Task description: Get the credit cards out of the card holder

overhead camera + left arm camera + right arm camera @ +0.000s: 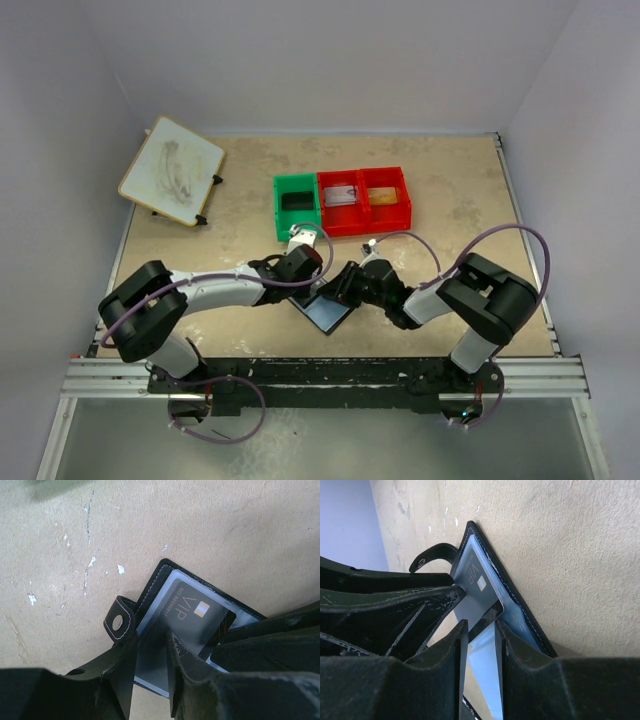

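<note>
Lying open, card holder (151,591), VIP card (192,611) legible only from wrists

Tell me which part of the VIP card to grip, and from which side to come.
Grip the VIP card by its short end farthest from the strap tab, coming from that side, where the right gripper is. It lies flat and skewed in the open card holder, and that end seems to poke out of its pocket, so pull lengthwise.
</note>
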You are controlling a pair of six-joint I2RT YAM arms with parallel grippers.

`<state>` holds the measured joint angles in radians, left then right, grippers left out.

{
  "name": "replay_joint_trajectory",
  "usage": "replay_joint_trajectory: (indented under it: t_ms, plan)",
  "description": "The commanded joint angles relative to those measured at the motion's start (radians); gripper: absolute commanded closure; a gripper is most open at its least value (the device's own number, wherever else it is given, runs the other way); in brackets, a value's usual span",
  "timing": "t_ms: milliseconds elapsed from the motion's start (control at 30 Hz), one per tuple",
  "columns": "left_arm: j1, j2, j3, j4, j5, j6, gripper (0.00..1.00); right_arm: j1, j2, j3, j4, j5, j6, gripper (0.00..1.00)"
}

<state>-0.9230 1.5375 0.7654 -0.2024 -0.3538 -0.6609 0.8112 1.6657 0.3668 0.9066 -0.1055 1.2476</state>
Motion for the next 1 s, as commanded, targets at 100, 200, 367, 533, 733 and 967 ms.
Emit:
replay_joint_trajectory:
  t_ms: [100, 200, 367, 533, 733, 967]
  plan:
    - [0.004, 0.023, 0.020, 0.005, -0.057, -0.019, 0.79, -0.006, 0.014, -0.020, -0.099, 0.034, -0.023, 0.70]
    - [0.004, -0.002, -0.005, 0.008, -0.069, -0.016, 0.80, -0.006, -0.012, 0.011, -0.180, 0.066, -0.062, 0.70]
    - [0.005, 0.000, -0.006, 0.005, -0.033, 0.005, 0.84, -0.006, -0.008, 0.039, -0.205, 0.063, -0.063, 0.70]
    - [0.005, -0.002, -0.010, 0.007, -0.034, 0.001, 0.87, 0.001, -0.034, 0.033, -0.226, 0.137, -0.040, 0.68]
    - [0.005, -0.005, -0.006, 0.005, -0.033, -0.002, 0.89, 0.009, -0.037, 0.037, -0.260, 0.174, -0.018, 0.68]
    - [0.004, 0.001, -0.007, 0.011, -0.017, -0.005, 0.91, 0.012, -0.011, 0.044, -0.212, 0.137, 0.000, 0.69]
